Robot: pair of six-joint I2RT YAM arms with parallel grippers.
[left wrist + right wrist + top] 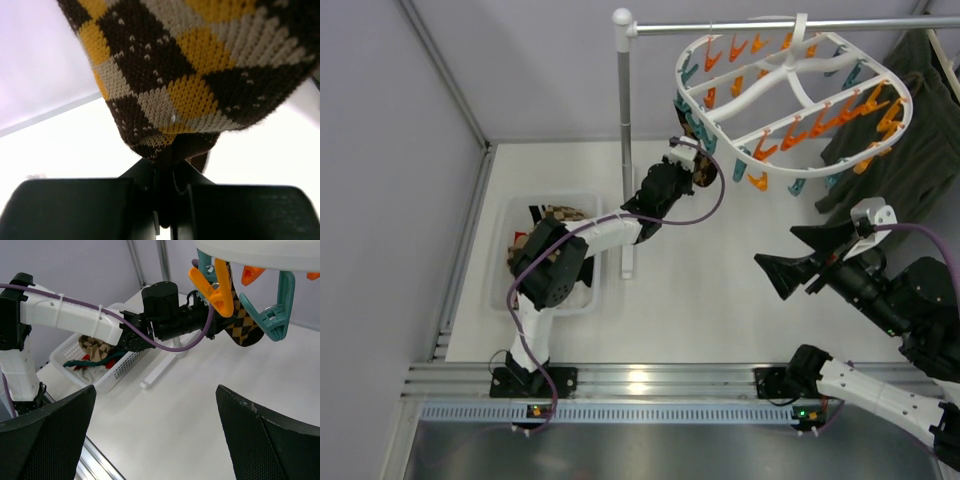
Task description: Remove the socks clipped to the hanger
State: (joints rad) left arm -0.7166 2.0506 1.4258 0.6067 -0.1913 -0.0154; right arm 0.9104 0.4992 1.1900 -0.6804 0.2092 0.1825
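**Left gripper clamped on hanging argyle sock's lower tip**

In the left wrist view, the left gripper point(165, 172) is pinched tight on the bottom tip of a brown-and-yellow argyle sock point(190, 75), which rises straight above the fingers. The right gripper point(155, 405) hovers with its jaws spread wide and nothing between them, well apart from the sock across bare white table point(720, 290). On the left sits a basket point(500, 250) holding loose socks. Farther back, the gripped sock hangs from the left rim of the hanger point(905, 100) among orange and teal clips; which clip holds it cannot be told. The rack pole point(626, 150) stands just left of the left gripper, and a dark green garment point(920, 150) hangs at far right.
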